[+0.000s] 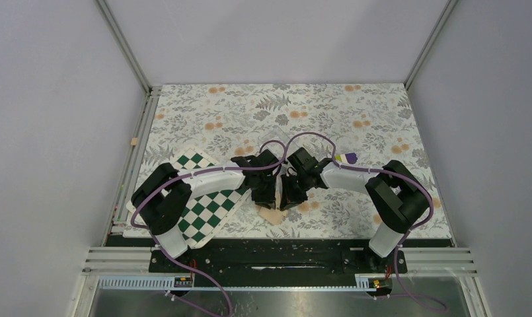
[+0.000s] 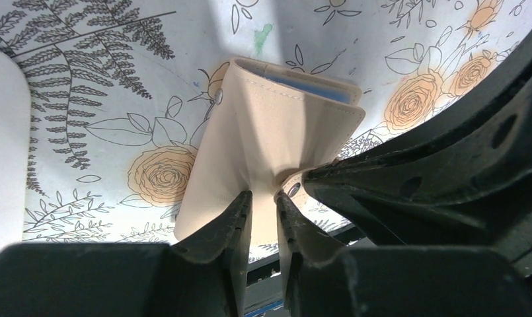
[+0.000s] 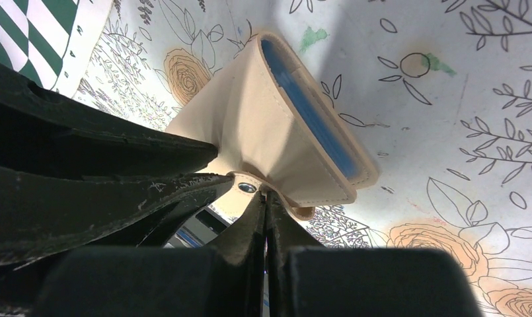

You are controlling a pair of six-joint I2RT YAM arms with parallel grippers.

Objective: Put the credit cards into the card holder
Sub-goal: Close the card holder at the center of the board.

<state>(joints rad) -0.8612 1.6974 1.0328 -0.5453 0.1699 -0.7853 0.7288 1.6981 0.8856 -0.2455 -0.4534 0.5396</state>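
Note:
The tan card holder (image 1: 271,214) rests on the floral mat near the table's front edge, between both grippers. In the left wrist view the card holder (image 2: 269,125) lies folded over, with its light blue lining along the far edge. My left gripper (image 2: 264,193) has its jaws a narrow gap apart, tips against the tan flap without pinching it. My right gripper (image 3: 266,193) is shut on the clasp tab of the card holder (image 3: 269,132), right beside the snap button. Seen from above, the left gripper (image 1: 268,188) and right gripper (image 1: 291,193) almost touch. The credit cards are out of view.
A green-and-white chequered board (image 1: 210,205) lies under the left arm. A purple and yellow-green block (image 1: 348,158) sits behind the right arm. The right gripper's fingers (image 2: 435,172) crowd the left wrist view. The table's front edge runs just below the card holder.

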